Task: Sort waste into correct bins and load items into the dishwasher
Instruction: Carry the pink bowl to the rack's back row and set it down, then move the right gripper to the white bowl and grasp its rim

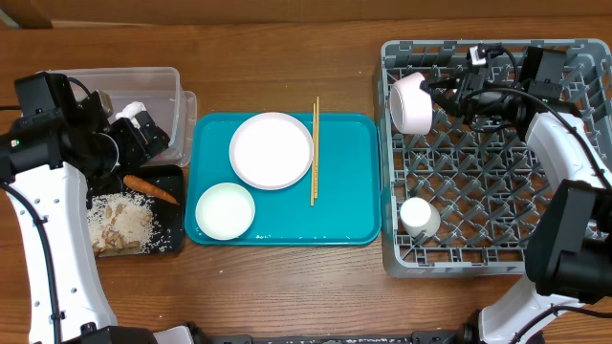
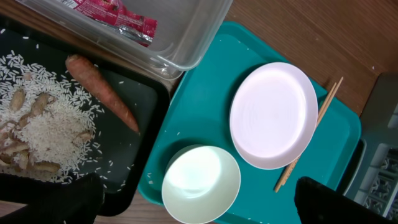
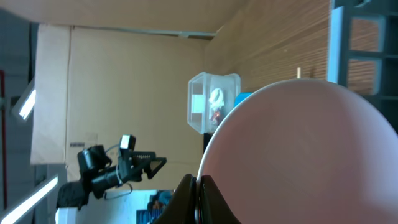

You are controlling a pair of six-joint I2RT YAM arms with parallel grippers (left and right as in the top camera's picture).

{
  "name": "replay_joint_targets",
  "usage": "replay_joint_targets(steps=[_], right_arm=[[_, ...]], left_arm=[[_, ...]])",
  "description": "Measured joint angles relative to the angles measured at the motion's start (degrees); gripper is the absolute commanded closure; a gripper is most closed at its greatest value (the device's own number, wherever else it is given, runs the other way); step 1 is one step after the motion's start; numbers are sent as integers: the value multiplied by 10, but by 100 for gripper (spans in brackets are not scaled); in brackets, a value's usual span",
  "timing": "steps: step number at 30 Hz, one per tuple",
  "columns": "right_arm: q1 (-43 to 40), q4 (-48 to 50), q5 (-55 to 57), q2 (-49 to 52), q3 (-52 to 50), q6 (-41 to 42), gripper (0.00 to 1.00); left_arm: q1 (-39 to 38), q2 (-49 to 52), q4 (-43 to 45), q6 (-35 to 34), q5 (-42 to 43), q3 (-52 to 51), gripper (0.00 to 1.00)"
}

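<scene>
The right claw [image 1: 432,93] pinches the rim of a white bowl [image 1: 409,103] over the far left corner of the grey dish rack [image 1: 497,205]. The left claw [image 1: 145,134] hangs wide and empty near the black tray [image 1: 172,229].

A grey pegged rack [image 1: 497,258] stands at the right of the counter [image 1: 287,38]. In its far left corner a white bowl [image 1: 411,103] is tipped on its side, its rim pinched in the right pincer [image 3: 198,185]. A white cup [image 1: 419,216] stands near the rack's front left.

On the teal tray [image 1: 354,205] an empty second bowl [image 1: 226,210] sits upright at front left. The plate [image 1: 272,150] lies flat behind it, with the chopsticks [image 1: 314,151] together just to its right.

The clear tub [image 1: 158,81] at far left holds a tissue [image 1: 131,109] and a red-and-silver wrapper [image 2: 118,18]. The black tray [image 1: 174,229] just in front carries a slanted carrot [image 1: 151,188], rice [image 1: 134,225] and beige scraps [image 2: 18,99].
</scene>
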Motion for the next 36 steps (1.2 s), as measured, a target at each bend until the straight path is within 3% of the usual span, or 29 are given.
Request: replay_joint_targets(steps=[11,14,16,18,30,36], right_arm=[[-15,34,18,0,-27,2,92],[-42,28,26,0,-28,-2,79],[-58,18,33,0,-33,-15,62],[-64,13,37,0,-36,-25,56],[-141,-16,41,-1,-36,-63,59],[-64,-97,101,-80,-36,-123,59]], left_arm=[[0,0,0,0,0,0,0],[0,0,0,0,0,0,0],[0,0,0,0,0,0,0],[0,0,0,0,0,0,0],[0,0,0,0,0,0,0],[0,0,0,0,0,0,0]])
